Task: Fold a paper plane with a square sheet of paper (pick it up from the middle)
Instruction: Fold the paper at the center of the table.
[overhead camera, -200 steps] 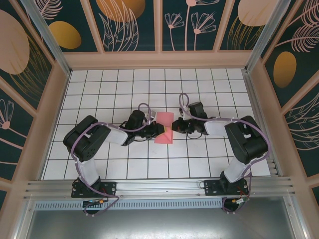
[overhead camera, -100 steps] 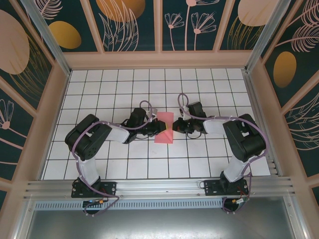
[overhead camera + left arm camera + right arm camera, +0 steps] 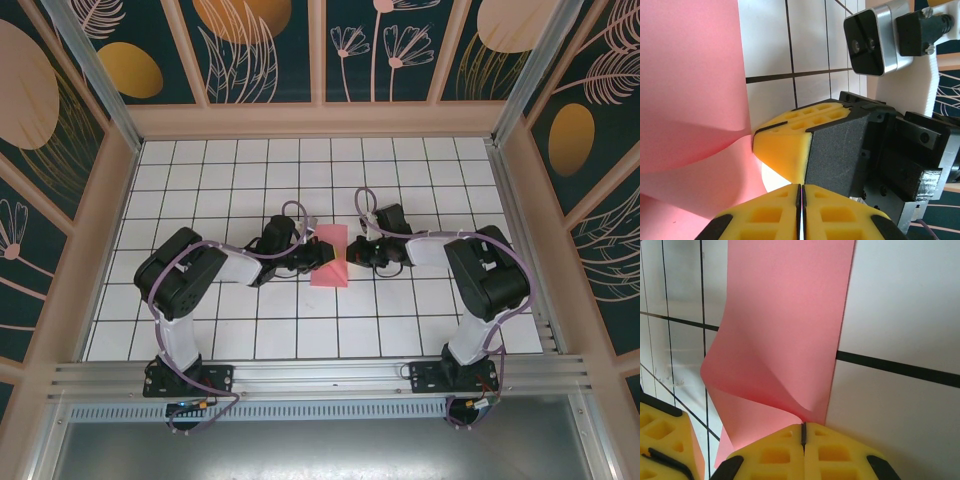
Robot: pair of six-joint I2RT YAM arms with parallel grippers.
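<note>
The square sheet of paper is pink-red and stands as a narrow folded strip at the table's middle, between my two grippers. No paper plane is in view. My left gripper meets the strip from the left, its yellow fingers slightly apart with a thin pale gap between them. My right gripper meets it from the right and is shut on the paper's edge, where the sheet puckers. In the left wrist view the paper curves toward the right gripper's yellow fingertip.
A white table with a black grid lies under everything, inside patterned walls. An aluminium rail runs along the near edge by the arm bases. The left gripper's yellow finger sits close beside the right jaws.
The left gripper has edged slightly away from the bases. The paper has kept about the same width and shape. The right jaws have stayed shut and the left ones slightly open.
</note>
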